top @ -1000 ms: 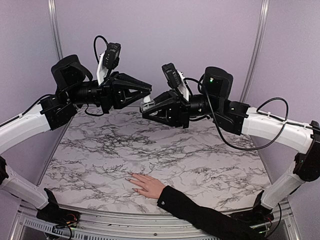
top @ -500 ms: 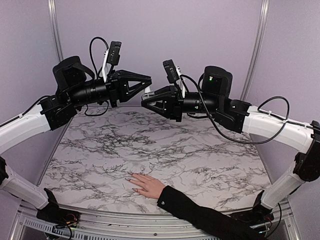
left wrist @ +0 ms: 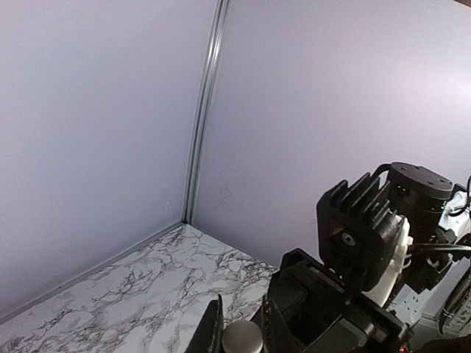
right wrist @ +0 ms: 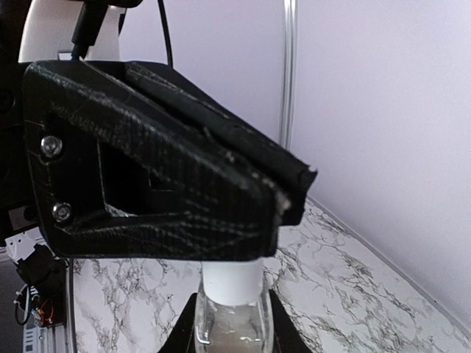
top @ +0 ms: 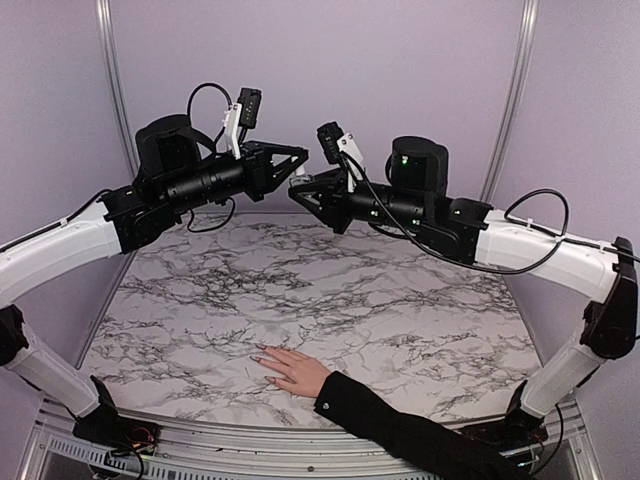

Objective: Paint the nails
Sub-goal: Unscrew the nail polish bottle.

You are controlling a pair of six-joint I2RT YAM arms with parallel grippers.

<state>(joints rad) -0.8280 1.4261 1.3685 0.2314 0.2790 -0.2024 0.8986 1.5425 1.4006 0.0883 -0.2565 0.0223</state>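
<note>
Both end effectors meet in mid-air, high over the far half of the table [top: 400, 300]. The right end effector [top: 300, 195] is clenched on a small clear bottle [right wrist: 232, 320], its fingers on either side of the glass. The left end effector [top: 300, 160] sits over the bottle's white cap [right wrist: 232, 281] and seems to be pinched on it, though the wrist views show that contact only partly.

The nails [top: 259, 352] are nowhere near this meeting point. They lie well below it and toward the near edge, on a pale hand [top: 298, 372] resting flat on the table, its black sleeve [top: 420, 430] trailing off to the right. The hand's long axis runs from that sleeve up and to the left, so the fingertips point toward the left arm's side. The nails themselves are too small to pick out singly.

Judging by this, the cap must come free first. Whichever arm then carries the brush has to travel down and back toward the bases. The left arm looks better placed to meet the fingertips head-on.
</note>
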